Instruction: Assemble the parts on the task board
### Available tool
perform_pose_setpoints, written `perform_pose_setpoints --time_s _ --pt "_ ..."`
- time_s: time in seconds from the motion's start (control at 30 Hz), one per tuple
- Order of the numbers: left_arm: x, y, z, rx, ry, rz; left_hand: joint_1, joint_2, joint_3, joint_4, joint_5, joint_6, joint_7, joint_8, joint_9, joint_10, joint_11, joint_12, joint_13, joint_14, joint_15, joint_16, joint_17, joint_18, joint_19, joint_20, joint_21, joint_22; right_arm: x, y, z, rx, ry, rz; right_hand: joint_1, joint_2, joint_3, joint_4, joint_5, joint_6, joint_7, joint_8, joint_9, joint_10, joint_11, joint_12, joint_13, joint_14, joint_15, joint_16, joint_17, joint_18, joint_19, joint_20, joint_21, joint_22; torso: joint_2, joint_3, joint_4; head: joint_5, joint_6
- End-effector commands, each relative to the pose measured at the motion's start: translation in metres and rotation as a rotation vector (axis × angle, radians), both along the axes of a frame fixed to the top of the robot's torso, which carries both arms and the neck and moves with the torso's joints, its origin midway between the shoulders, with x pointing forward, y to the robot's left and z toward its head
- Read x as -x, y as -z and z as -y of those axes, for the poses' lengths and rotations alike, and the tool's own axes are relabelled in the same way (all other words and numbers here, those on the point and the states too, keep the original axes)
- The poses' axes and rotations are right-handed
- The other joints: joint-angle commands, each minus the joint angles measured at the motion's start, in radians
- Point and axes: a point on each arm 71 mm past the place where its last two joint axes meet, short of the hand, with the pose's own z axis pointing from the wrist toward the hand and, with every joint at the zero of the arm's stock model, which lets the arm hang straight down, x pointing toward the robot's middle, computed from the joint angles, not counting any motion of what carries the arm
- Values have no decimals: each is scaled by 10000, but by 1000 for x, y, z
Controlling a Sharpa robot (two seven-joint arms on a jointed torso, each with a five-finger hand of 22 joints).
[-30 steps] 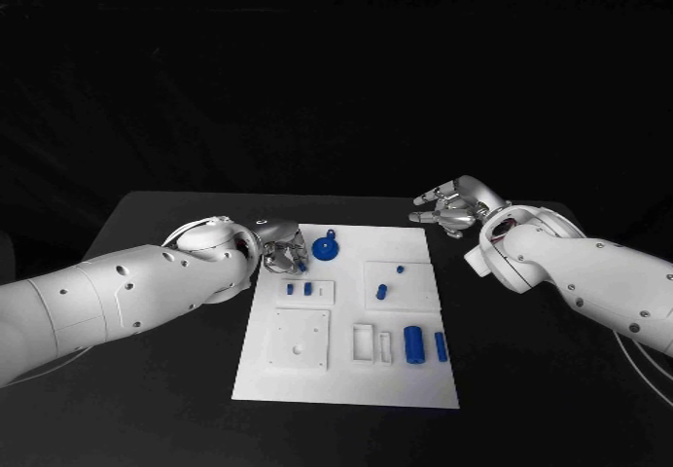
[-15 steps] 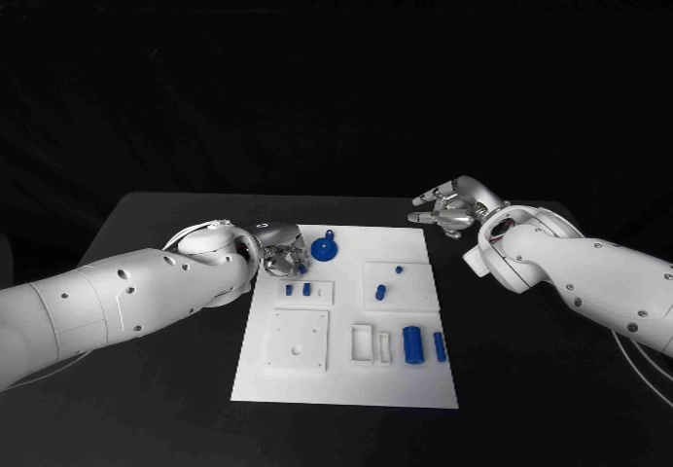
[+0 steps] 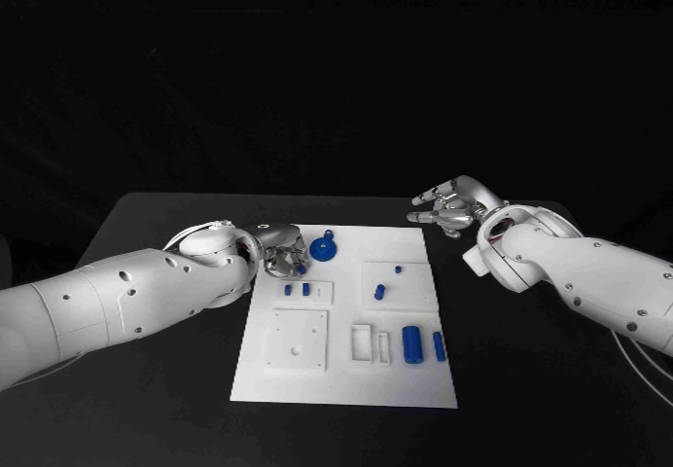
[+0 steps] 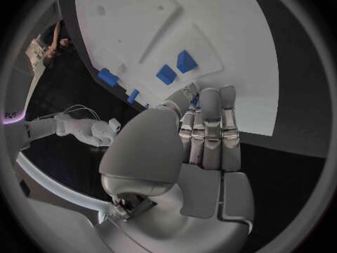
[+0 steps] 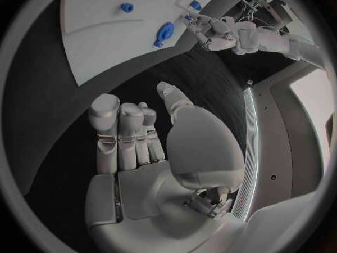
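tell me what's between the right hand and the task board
Only bare black table: the head view shows the right hand off the task board's far right corner.

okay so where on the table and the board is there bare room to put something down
Bare black table lies beside the task board, near the robot's body on both sides, and along the board's blank near edge. It is crowded at the far left corner, where the left hand hovers beside the round blue part. The right hand sits past the far right corner.

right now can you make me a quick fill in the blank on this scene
1. The task board is coloured ____.
2. The right hand hovers over the black ____, off the board.
3. The left hand is at the board's far ____ corner.

Missing words: white; table; left
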Motion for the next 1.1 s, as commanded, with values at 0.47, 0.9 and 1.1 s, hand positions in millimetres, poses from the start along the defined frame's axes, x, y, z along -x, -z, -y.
perform_pose_setpoints --time_s 0.47,0.9,1.1 --pt "2 4 -1 -192 38 55 -83 -497 198 -28 -56 -1090 -383 -3 0 -306 101 -29 4 -112 101 -41 -6 186 33 92 -6 211 1 0 -1 20 -135 9 -108 14 48 -25 49 65 -10 -40 -3 -78 -28 -61 -30 -5 16 -80 -18 185 436 14 -83 967 -7 -9 10 -16 17" --pt "-4 1 -14 -37 -383 385 -86 -686 69 -7 -133 -2023 -466 -25 -23 -539 186 -28 5 -178 158 -73 -51 204 126 146 -278 204 0 0 1 9 -112 9 -95 4 15 -34 36 -41 4 -40 -5 -141 -19 -160 -122 -36 26 -126 -55 193 415 25 -171 950 -2 -6 -1 -4 53" --pt "-8 0 -22 80 -635 604 -46 -715 2 -18 -136 -2093 -499 -26 -24 -695 234 -26 5 -200 187 -105 -73 224 136 171 -348 205 0 0 1 -32 -240 14 35 45 101 -219 -27 -493 21 -58 -22 -386 -91 -3298 -3321 -338 -3 -1196 -1105 345 111 13 -2670 241 4 -7 -12 3 71"
